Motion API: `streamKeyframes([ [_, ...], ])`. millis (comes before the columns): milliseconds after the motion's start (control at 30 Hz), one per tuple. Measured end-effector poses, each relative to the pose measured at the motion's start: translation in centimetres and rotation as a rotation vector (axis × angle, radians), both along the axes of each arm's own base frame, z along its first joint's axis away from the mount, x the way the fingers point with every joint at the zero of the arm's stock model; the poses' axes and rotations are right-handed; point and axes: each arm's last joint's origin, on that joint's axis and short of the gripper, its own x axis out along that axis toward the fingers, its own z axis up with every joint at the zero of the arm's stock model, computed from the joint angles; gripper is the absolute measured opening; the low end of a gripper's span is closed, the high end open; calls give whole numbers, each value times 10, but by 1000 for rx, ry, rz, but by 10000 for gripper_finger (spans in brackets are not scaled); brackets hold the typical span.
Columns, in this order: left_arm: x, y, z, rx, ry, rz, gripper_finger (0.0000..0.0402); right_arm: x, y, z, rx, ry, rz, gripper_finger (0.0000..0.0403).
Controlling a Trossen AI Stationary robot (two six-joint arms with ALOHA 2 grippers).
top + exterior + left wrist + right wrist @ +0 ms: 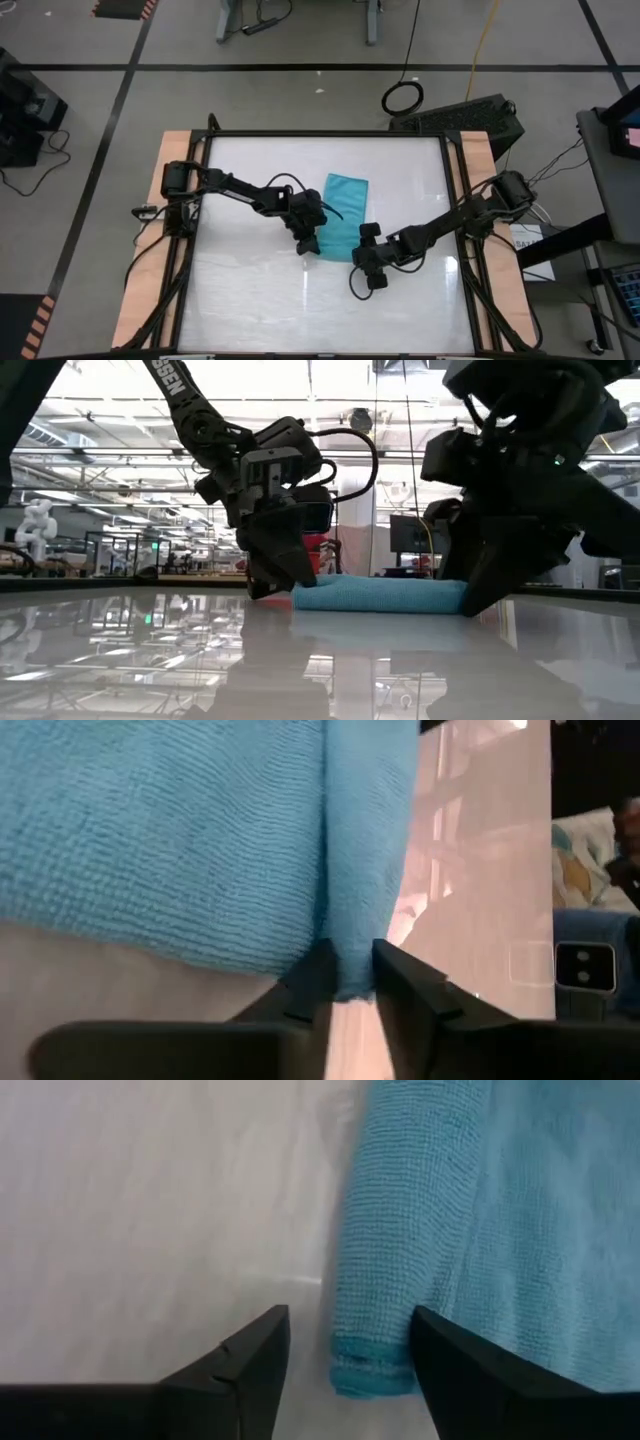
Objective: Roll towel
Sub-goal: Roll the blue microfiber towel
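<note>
The turquoise towel [343, 205] lies flat on the white table, and its near edge is rolled into a low ridge [380, 595]. My left gripper [308, 243] is at the ridge's left end and is shut on it; it also shows in the low view [272, 588] and the left wrist view [345, 982]. My right gripper [360, 258] is open at the ridge's right end. Its two fingers stand on either side of the rolled end [372, 1365]. I cannot tell whether they touch it. My left gripper pinches the left end of the towel's rolled near edge [348, 955] between its two fingers, as a fold of several layers. The fingers come from above, slanting down toward the table. The rest of the towel lies on the table.
The white table [250, 290] has bare room at the near side and on the left. Wooden side rails [150, 250] and a dark frame border it. Cables and equipment lie on the floor beyond the far edge.
</note>
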Motion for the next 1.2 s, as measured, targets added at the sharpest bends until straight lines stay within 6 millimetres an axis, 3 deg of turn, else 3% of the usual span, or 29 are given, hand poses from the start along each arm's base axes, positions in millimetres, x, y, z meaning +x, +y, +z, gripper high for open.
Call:
streamKeyframes([
  [133, -1, 0, 6, 28, -50, -42, 132, 1, -3, -1, 35, 9, -32, 176],
  [233, -1, 1, 25, 69, -147, -73, 163, 2, -6, -2, 60, 20, -54, 144],
  [400, -8, -2, 57, 243, -282, -133, 169, 2, -11, -3, 89, 39, -104, 76],
  [533, -14, -25, 73, 445, -394, -283, 161, 3, -15, -3, 106, 44, -130, 23],
  [700, -14, -64, 71, 721, -510, -465, 160, 4, -18, -3, 136, 55, -131, 13],
  [800, -12, -77, 59, 837, -493, -510, 160, 4, -20, -3, 146, 58, -136, 17],
  [1000, -9, -77, 36, 893, -410, -522, 198, 5, -21, -4, 164, 64, -137, 13],
  [1200, -6, -71, 28, 949, -380, -521, 245, 4, -21, -4, 170, 64, -145, 13],
])
